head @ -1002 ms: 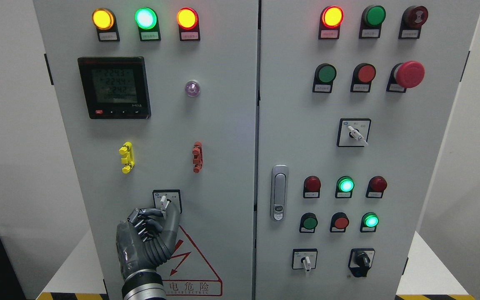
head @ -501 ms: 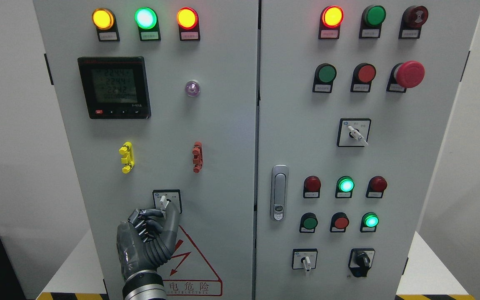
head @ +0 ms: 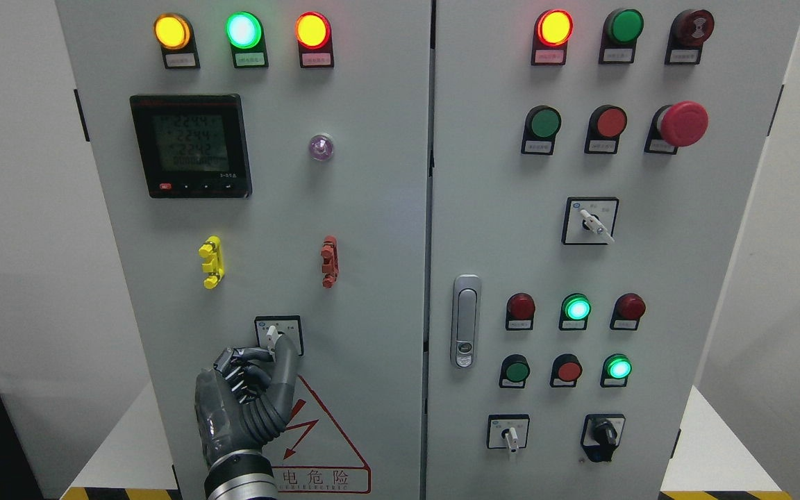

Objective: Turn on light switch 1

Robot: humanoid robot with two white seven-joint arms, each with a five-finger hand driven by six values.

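- Head view: your left hand (head: 251,399) rises from the bottom edge, directly below the small rotary switch (head: 273,335) that sits low on the left door (head: 372,229) of the cabinet, just above the red warning triangle (head: 323,444).
- The fingers (head: 287,364) are curled around the switch's white lever, one long finger arching up its right side and the others bunched against its lower left. You have a pinch on the lever, not a loose touch.
- Compared with a second ago, almost nothing has shifted: the hand has crept up very slightly, and the lever has tipped only a touch to the left of upright. The grip looks the same.
- That suggests the turn is barely begun; judge the switch as not yet thrown.
- None of the lamps has changed since then: the three at the top of the left door glow as before, so there is no sign of a light coming on.
- Above the switch, the yellow clip (head: 210,262) and the red clip (head: 329,261) are well clear of your hand.
- Your right hand does not show anywhere.
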